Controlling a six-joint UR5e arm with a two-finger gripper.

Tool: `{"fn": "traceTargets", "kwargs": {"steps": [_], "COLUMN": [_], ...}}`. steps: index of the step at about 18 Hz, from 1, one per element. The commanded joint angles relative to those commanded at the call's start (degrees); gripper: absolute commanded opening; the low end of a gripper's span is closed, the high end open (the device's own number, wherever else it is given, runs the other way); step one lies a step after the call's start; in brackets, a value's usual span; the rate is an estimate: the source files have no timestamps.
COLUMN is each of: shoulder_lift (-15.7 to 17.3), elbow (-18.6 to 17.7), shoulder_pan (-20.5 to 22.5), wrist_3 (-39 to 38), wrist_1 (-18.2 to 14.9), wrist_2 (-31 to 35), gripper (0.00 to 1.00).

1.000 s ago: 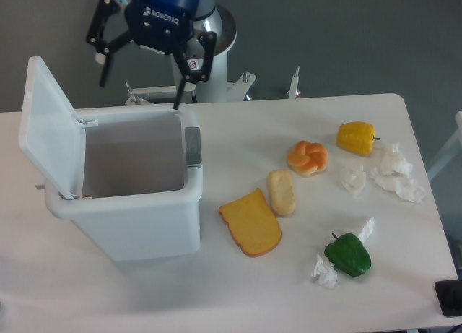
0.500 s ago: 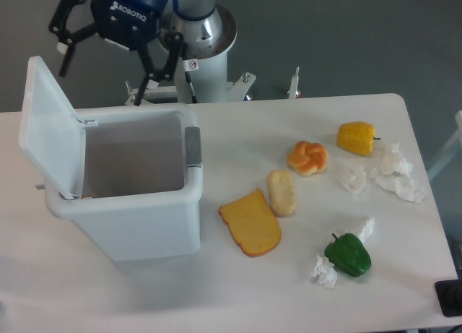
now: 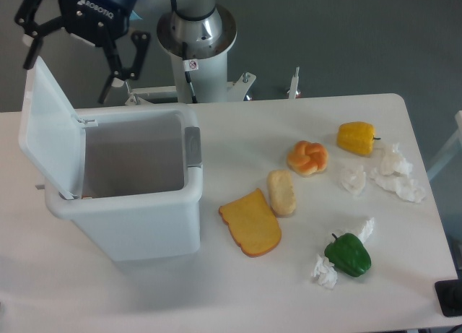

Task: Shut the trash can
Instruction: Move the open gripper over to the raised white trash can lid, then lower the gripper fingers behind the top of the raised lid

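The trash can (image 3: 137,225) is a big white plastic bin at the left of the table. Its flat white lid (image 3: 45,127) stands raised on the left side, so the bin is open and its grey inside shows. A grey latch tab (image 3: 193,146) sits on the right rim. My gripper (image 3: 68,78) hangs above and behind the top of the lid, at the upper left. It is open, black fingers spread wide, with nothing between them. It does not touch the lid.
Right of the bin lie a slice of bread (image 3: 250,222), a bread roll (image 3: 281,192), a bun (image 3: 307,157), a yellow pepper (image 3: 356,138), a green pepper (image 3: 348,254) and several crumpled tissues (image 3: 395,174). The robot base (image 3: 195,44) stands behind the table.
The gripper has moved steadily left, from above the bin's back rim to above the raised lid. It stayed open. The bin and food have not moved.
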Motion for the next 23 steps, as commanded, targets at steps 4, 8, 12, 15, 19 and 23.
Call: {"fn": "traceTargets", "kwargs": {"steps": [4,8,12,15,19,23], "shoulder_lift": [-0.9,-0.9,-1.4,-1.7,-1.8,-2.1], "elbow": [-0.1,-1.1,-1.2,-1.4,-1.4,-1.5], "shoulder_pan": [-1.1,-1.2,-1.5,-1.5,-1.5,-1.5], "wrist_3": [0.0,0.2,0.4,0.4,0.7,0.8], "wrist_1": [0.0,0.1,0.1,0.1,0.1,0.1], "wrist_2": [0.0,0.0,0.0,0.1,0.1,0.5], "gripper": [1.0,1.0,1.0,1.0,1.0,1.0]}}
